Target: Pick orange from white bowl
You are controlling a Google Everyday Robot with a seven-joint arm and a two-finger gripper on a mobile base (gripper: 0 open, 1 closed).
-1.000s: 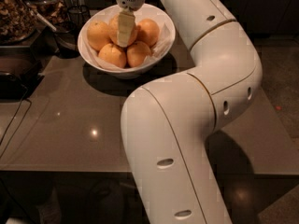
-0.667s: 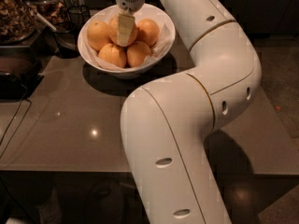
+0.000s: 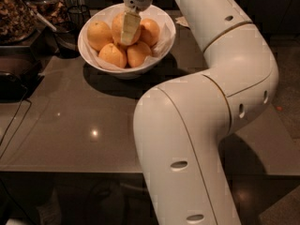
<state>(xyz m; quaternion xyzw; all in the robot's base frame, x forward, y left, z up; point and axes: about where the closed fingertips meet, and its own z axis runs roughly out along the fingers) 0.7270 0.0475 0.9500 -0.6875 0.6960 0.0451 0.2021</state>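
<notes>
The white bowl (image 3: 165, 30) stands at the back of the grey table (image 3: 79, 125) and holds several oranges on a paper lining. The largest, deep orange one (image 3: 117, 28) sits at the top middle of the pile. My gripper (image 3: 125, 28) reaches down from above into the bowl and is closed around this orange. One pale finger (image 3: 131, 27) lies on its right front face; the other finger is hidden behind it. Smaller oranges lie to the left (image 3: 98, 34), front (image 3: 112, 54) and right (image 3: 151, 31).
My own white arm (image 3: 201, 135) fills the right and the foreground. To the left of the bowl stand a dark pan with a utensil (image 3: 65, 37), a dark glass cup (image 3: 77, 14) and a container of brown food (image 3: 16, 13). A cable (image 3: 14, 125) runs along the table's left edge.
The gripper finger has shifted slightly right on the middle orange, so more of that orange shows to its left. The bowl and the other oranges have not moved.
</notes>
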